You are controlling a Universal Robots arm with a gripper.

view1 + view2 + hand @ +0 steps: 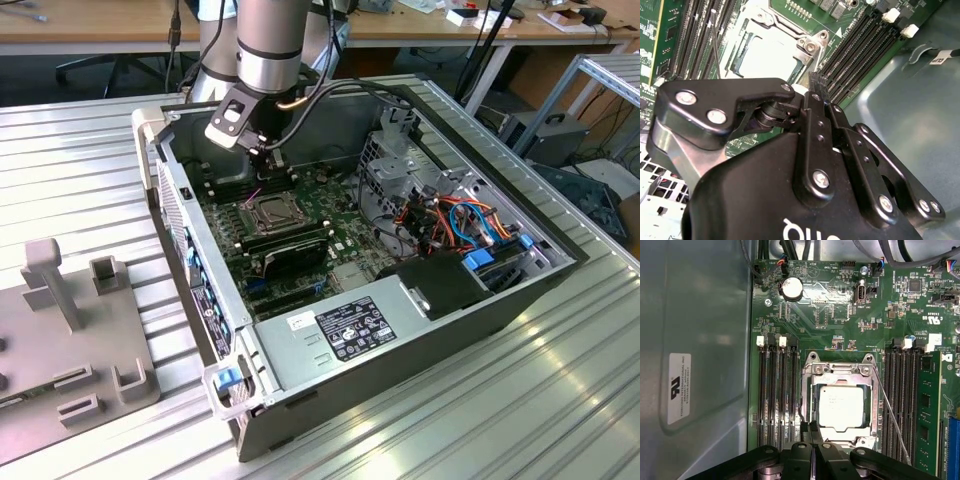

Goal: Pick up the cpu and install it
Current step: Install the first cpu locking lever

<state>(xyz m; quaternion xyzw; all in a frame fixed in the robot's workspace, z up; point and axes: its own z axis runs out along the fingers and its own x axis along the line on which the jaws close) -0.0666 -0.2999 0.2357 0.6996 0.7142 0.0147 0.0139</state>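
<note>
Tool, exterior view: upper centre of the frame, hanging from the arm inside the open computer case, which lies on the ribbed table. The tips are low over the motherboard, just beyond the socket toward the frame's top. Finger state is not readable here.

Second wrist view: the tool has its fingers pressed together with nothing between them. The tips are beside one corner of the socket. The cpu lies pale and flat inside it. Whether the tips touch the board cannot be told.

First wrist view: the tool is closed and empty at the socket's edge. The cpu sits square within the metal frame, apart from the tips. A thin wire lever runs slantwise beside the socket, seemingly unlatched. Memory slots flank the socket's other side.

Judgement: the pick and placing look done, and the step in hand appears to be securing the seated chip. To do it well:
- Keep the tool plumb.
- Allow no sideways drag across the chip's lid.
- Bear only on the frame or lever.
- Stay off the slots.
- Confirm the chip lies level at every corner.
</note>
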